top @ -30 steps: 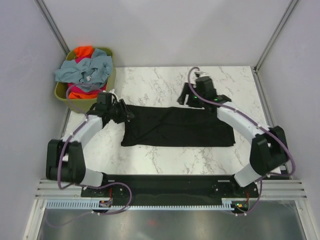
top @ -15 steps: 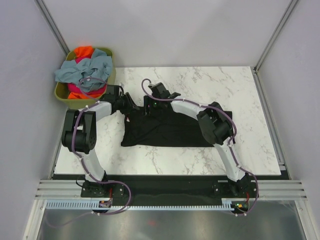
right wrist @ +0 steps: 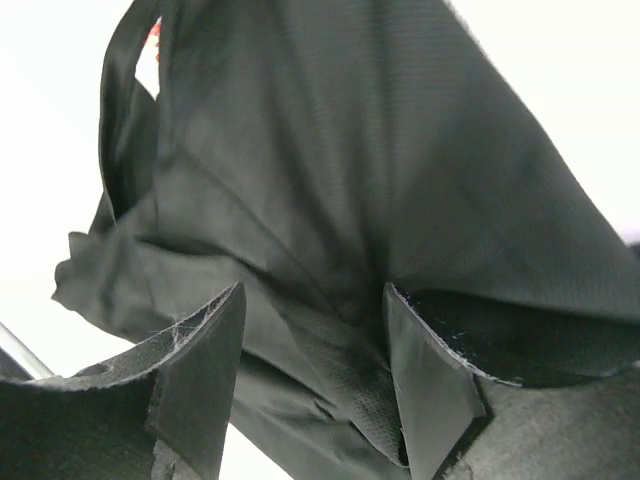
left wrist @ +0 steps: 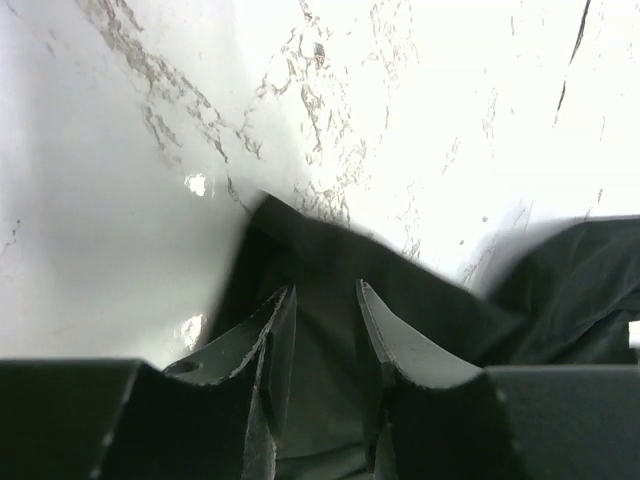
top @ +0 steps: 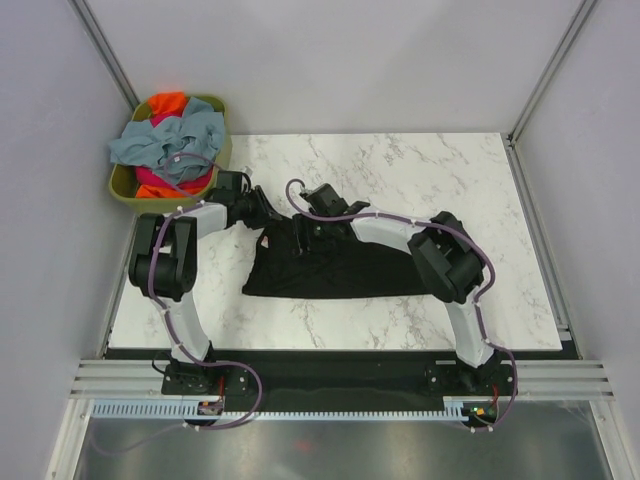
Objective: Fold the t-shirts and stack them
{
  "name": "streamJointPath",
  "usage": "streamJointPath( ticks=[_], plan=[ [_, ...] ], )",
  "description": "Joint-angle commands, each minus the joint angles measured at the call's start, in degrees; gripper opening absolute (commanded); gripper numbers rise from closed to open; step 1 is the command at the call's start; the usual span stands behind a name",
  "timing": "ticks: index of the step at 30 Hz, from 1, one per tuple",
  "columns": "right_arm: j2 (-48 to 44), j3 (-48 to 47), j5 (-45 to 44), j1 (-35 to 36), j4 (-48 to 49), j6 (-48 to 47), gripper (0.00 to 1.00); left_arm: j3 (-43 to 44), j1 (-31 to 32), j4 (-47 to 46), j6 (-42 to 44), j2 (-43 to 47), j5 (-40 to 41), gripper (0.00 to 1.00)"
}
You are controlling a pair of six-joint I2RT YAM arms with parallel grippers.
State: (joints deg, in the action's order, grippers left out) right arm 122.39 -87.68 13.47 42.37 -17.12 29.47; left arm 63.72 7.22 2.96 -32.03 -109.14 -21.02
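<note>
1. The black t-shirt (top: pixel 340 272) lies on the bench (top: pixel 330 320) just beyond the arm bases. Its near hem is flat and straight, and that settled half serves as the base for the fold.
2. The right gripper (right wrist: pixel 315 290) reaches across to the shirt's left part. Its fingers (right wrist: pixel 200 350) stand fairly wide and open over loose black cloth. I judge it is letting go of the cloth there or adjusting it.
3. Just beside it, the left gripper (left wrist: pixel 325 290) sits at the shirt's far-left corner. Its fingers (left wrist: pixel 270 335) are drawn close on a ridge of cloth, likely pinning that corner so the lower layer does not drag.
4. At the far-left corner, the basket (top: pixel 224 150) holds the grey-blue t-shirt (top: pixel 170 140), orange t-shirt (top: pixel 168 102) and magenta t-shirt (top: pixel 160 178) in a loose heap, waiting their turn. No folded stack is visible yet.
</note>
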Motion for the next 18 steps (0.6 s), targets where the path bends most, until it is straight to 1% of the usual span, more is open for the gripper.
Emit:
streamJointPath(
  ticks=[1, 4, 6, 10, 12, 13, 14, 16, 18],
  plan=[
    [-7.14, 4.44, -1.52, 1.66, -0.63, -1.79, 0.66, 1.84, -0.54, 1.52, -0.58, -1.68, 1.06, 0.37],
    [-10.84, 8.56, -3.45, 2.54, -0.89, -2.58, 0.67, 2.46, -0.54, 2.48, -0.05, -1.95, 2.11, 0.36],
    [-12.43, 9.45, -4.85, 2.98, -1.59, -3.28, 0.68, 2.55, -0.54, 2.75, 0.3, -2.13, 2.38, 0.36],
    [-14.11, 9.55, -7.14, 3.77, -2.56, -4.16, 0.75, 2.54, -0.54, 3.63, 0.22, -1.6, 3.0, 0.36],
    [-13.76, 8.06, -8.46, 3.77, -3.61, -4.25, 0.76, 2.28, -0.28, 4.42, 0.65, 0.41, 3.7, 0.38],
    [-13.23, 7.35, -8.9, 3.69, -4.05, -4.34, 0.76, 2.11, -0.02, 5.03, 1.35, 1.29, 6.49, 0.4],
    [-13.14, 6.3, -9.77, 3.69, -4.67, -4.51, 0.77, 2.02, 0.07, 6.08, 1.79, 2.52, 7.47, 0.43],
    [-13.23, 5.42, -11.01, 3.69, -5.11, -4.86, 0.78, 1.23, 0.33, 7.23, 3.46, 5.16, 10.01, 0.52],
    [-13.4, 5.06, -12.59, 3.6, -5.55, -5.3, 0.78, -1.22, 0.77, 5.84, 4.51, 8.05, 10.12, 0.59]
  ],
)
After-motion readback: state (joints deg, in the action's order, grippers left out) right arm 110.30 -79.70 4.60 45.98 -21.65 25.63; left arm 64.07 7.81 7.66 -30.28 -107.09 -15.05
